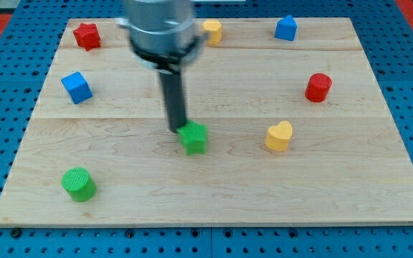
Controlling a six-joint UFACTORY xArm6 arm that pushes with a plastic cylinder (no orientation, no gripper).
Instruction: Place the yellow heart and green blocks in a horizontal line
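Note:
A yellow heart (279,135) lies right of the board's middle. A green star-like block (194,137) lies near the middle, to the heart's left. A green cylinder (79,184) stands at the lower left. My tip (177,129) sits at the green star's upper left edge, touching or nearly touching it. The rod rises from there to the arm's grey body at the view's top.
On the wooden board (350,193) also lie a red star-like block (87,35) at top left, a blue cube (76,87) at left, a yellow block (212,31) at top middle, a blue block (286,28) at top right and a red cylinder (318,87) at right.

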